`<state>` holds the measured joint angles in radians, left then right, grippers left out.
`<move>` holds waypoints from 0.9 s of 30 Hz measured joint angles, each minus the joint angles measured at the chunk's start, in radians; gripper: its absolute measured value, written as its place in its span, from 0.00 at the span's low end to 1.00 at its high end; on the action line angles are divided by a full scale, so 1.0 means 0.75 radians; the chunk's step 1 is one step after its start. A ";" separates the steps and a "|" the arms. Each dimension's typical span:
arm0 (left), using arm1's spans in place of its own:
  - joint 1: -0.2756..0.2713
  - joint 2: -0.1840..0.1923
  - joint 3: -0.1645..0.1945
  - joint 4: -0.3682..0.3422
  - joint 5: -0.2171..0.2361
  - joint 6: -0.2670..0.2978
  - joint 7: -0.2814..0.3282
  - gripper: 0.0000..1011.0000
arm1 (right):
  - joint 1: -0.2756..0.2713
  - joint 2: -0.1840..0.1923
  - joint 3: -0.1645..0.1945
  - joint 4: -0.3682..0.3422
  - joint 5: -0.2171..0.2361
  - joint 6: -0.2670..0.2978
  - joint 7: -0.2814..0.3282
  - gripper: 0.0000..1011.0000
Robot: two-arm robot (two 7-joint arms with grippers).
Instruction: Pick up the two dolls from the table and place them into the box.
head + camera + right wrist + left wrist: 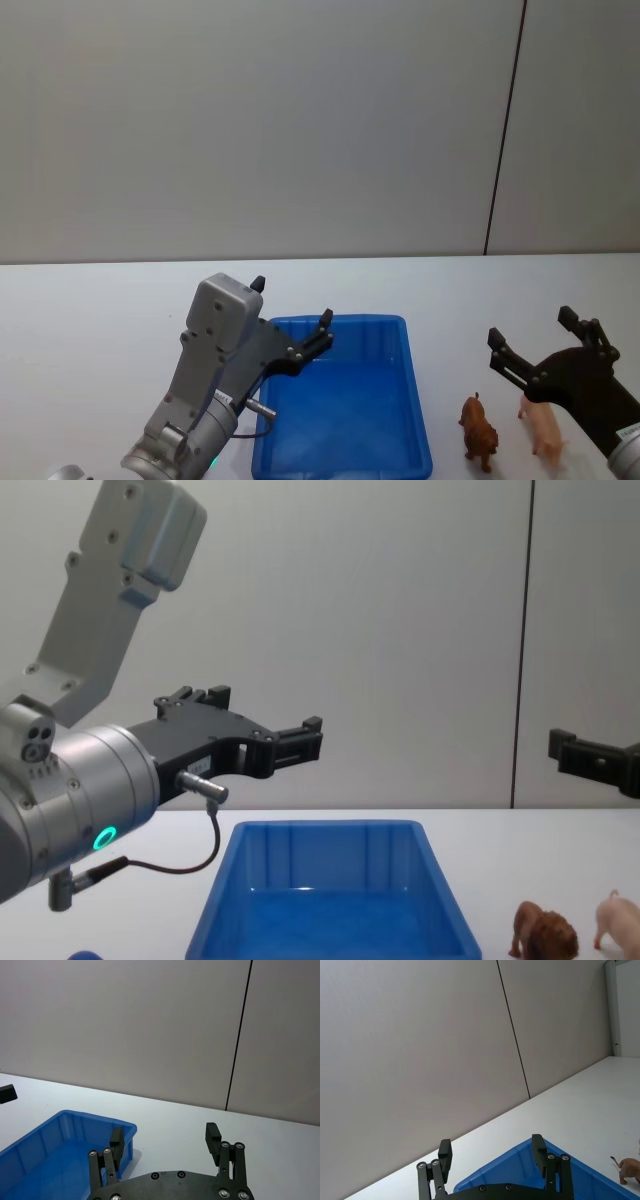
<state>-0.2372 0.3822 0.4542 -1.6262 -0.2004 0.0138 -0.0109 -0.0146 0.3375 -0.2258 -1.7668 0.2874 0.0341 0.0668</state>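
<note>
Left tool [291, 302] splayed above box [370, 320]

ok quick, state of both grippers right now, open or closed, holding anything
Left gripper: open, empty, raised over the box.
Right gripper: open, empty, raised by the pig.

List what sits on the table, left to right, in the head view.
blue box → brown lion doll → pink pig doll
</note>
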 joint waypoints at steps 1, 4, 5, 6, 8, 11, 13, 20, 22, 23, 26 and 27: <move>0.000 0.000 0.000 0.000 0.000 0.000 0.000 0.99 | 0.000 0.000 0.000 0.000 0.000 0.000 0.000 0.99; 0.000 0.000 0.000 0.000 0.000 0.000 0.000 0.99 | 0.000 0.000 0.000 0.000 0.000 0.000 0.000 0.99; 0.000 0.000 0.000 0.000 0.000 0.000 0.000 0.99 | 0.000 0.000 0.000 0.000 0.000 0.000 0.000 0.99; 0.000 0.000 0.000 0.000 0.000 0.000 0.000 0.99 | 0.000 0.000 0.000 0.000 0.000 0.000 0.000 0.99; 0.000 0.000 0.000 0.000 0.000 0.000 0.000 0.99 | 0.000 0.000 0.000 0.000 0.000 0.000 0.000 0.99; 0.000 0.000 0.000 0.000 0.000 0.000 0.000 0.99 | 0.000 0.000 0.000 0.000 0.000 0.000 0.000 0.99; 0.000 0.000 0.000 0.000 0.000 0.000 0.000 0.99 | 0.000 0.000 0.000 0.000 0.000 0.000 0.000 0.99; 0.000 0.000 0.000 0.000 0.000 0.000 0.000 0.99 | 0.000 0.000 0.000 0.000 0.000 0.000 0.000 0.99; 0.000 0.000 0.000 0.000 0.000 0.000 0.000 0.99 | 0.000 0.000 0.000 0.000 0.000 0.000 0.000 0.99; 0.000 0.000 0.000 0.000 0.000 0.000 0.000 0.99 | 0.000 0.000 0.000 0.000 0.000 0.000 0.000 0.99; 0.000 0.000 0.000 0.000 0.000 0.000 0.000 0.99 | 0.000 0.001 0.001 0.001 0.001 0.000 0.001 0.99; 0.000 0.000 0.000 0.000 0.000 0.000 0.000 0.99 | 0.000 0.002 0.002 0.002 0.002 0.000 0.003 0.99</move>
<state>-0.2372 0.3821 0.4543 -1.6262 -0.2004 0.0139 -0.0109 -0.0144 0.3390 -0.2240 -1.7652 0.2888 0.0340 0.0691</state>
